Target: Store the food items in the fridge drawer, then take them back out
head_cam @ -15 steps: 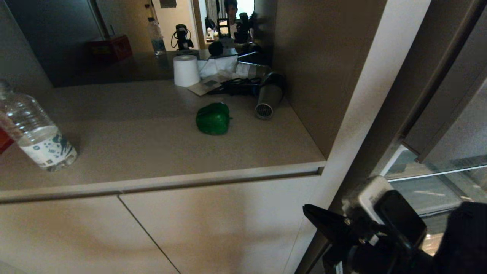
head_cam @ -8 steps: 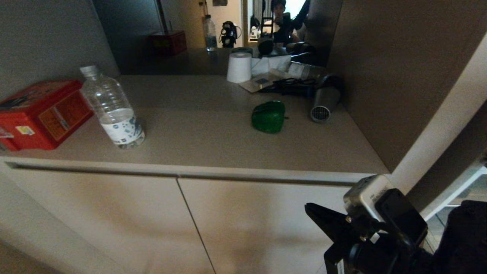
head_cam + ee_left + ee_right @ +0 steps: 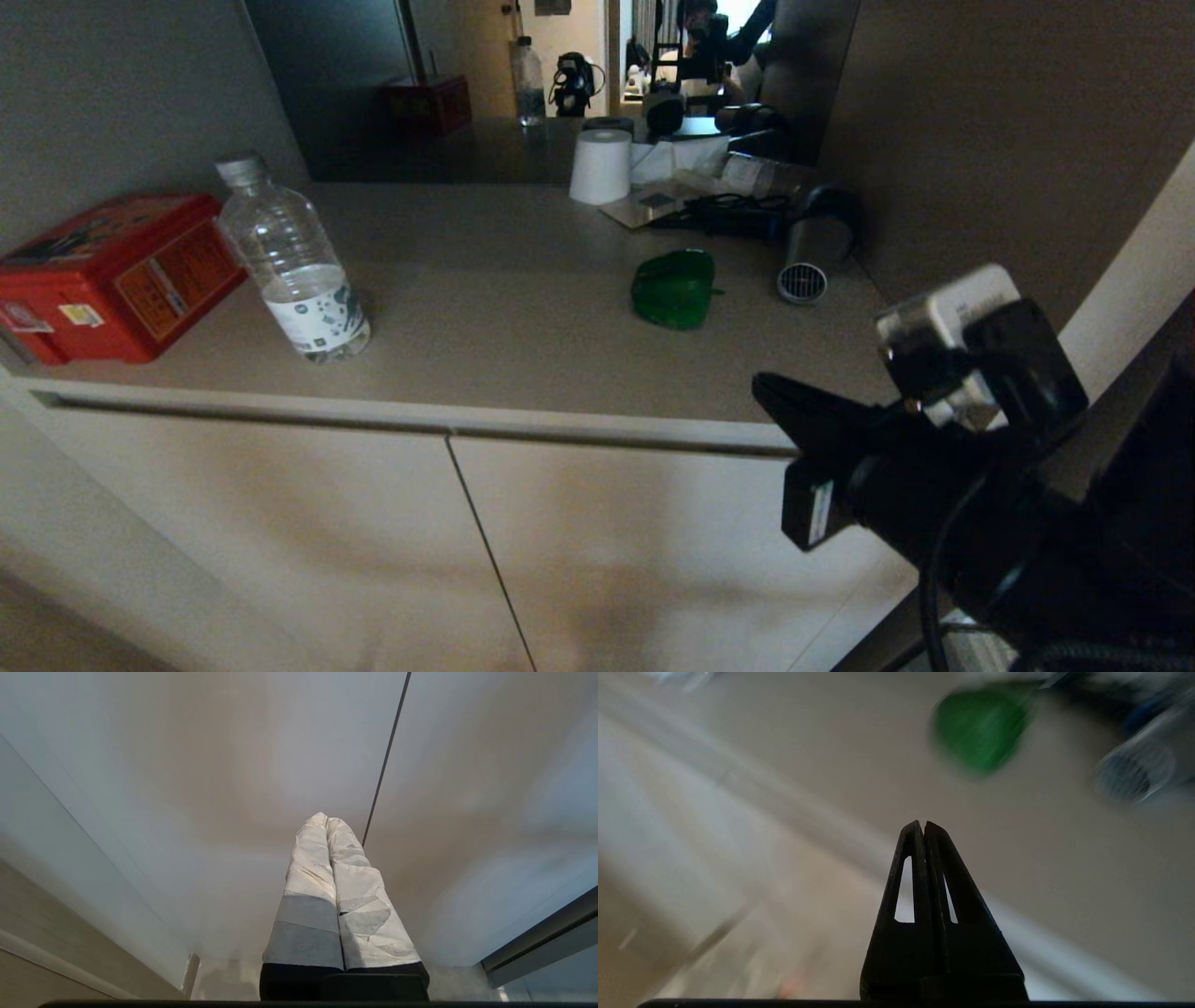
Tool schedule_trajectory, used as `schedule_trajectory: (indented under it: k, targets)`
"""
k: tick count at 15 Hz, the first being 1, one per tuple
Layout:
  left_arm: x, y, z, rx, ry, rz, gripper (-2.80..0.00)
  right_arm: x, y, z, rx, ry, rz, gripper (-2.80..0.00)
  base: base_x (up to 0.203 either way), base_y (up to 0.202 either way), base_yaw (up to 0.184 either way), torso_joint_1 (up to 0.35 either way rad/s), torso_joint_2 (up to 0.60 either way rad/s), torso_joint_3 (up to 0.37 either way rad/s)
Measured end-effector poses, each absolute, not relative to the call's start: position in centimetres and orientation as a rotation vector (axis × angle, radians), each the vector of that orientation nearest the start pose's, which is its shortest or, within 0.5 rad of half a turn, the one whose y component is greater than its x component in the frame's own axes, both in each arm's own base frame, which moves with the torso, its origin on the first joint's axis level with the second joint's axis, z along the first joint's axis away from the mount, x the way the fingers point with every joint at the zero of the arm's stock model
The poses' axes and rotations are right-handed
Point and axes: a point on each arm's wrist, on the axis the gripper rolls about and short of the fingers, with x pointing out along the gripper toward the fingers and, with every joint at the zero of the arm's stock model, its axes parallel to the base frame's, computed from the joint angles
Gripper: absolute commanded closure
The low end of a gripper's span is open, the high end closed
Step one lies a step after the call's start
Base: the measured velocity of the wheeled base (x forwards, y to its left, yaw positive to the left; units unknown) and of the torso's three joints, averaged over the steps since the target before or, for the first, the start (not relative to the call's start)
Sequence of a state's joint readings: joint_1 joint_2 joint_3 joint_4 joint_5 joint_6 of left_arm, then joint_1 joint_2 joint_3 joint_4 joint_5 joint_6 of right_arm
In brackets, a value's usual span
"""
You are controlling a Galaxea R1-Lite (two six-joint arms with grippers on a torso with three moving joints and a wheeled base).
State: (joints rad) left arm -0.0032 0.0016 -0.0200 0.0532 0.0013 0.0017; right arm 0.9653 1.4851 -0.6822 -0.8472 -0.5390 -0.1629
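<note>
The black right gripper (image 3: 767,390), fingers pressed together and holding nothing, hangs at the near right edge of the beige countertop (image 3: 523,345). The glossy dark-green bell pepper (image 3: 673,288) lies farther back and slightly left, well apart, beside the grey ribbed-nozzle hair dryer (image 3: 810,254).

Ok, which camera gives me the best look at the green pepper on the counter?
The head view: the green pepper sits whole on the counter, beside the hair dryer. The right wrist view catches it too, beyond the shut right gripper, but smeared. The left wrist view shows only cabinet fronts.
</note>
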Motion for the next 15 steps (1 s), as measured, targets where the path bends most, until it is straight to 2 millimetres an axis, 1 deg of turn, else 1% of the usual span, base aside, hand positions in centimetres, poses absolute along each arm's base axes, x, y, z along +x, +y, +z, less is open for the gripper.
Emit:
schedule_trajectory:
  k: [2, 3, 6, 9, 11, 15]
  targets:
    - [-2.4, 0.0, 7.6, 0.002, 0.035, -0.002, 0.0, 16.8, 20.4, 24.5, -0.146, -0.071, 0.375, 0.0, 0.0, 0.0, 0.0, 0.0, 0.0, 0.0]
    - [-2.4, 0.0, 7.6, 0.002, 0.035, -0.002, 0.0, 17.5, 20.8, 25.0, -0.161, -0.055, 0.365, -2.8, 0.0, 0.0, 0.0, 0.0, 0.0, 0.0]
    - [-2.4, 0.0, 7.6, 0.002, 0.035, -0.002, 0.0, 19.3, 22.1, 26.4, -0.188, -0.013, 0.348, -2.8, 0.0, 0.0, 0.0, 0.0, 0.0, 0.0]
    - [-2.4, 0.0, 7.6, 0.002, 0.035, -0.002, 0.0, 22.4, 23.3, 27.1, -0.181, -0.009, 0.295, -2.8, 0.0, 0.0, 0.0, 0.0, 0.0, 0.0]
    - [-2.4, 0.0, 7.6, 0.002, 0.035, -0.002, 0.0, 24.6, 23.9, 27.2, -0.176, -0.012, 0.263, -2.8, 0.0, 0.0, 0.0, 0.0, 0.0, 0.0]
    - [-2.4, 0.0, 7.6, 0.002, 0.035, -0.002, 0.0, 27.9, 24.7, 26.4, -0.174, -0.01, 0.236, -2.8, 0.0, 0.0, 0.0, 0.0, 0.0, 0.0]
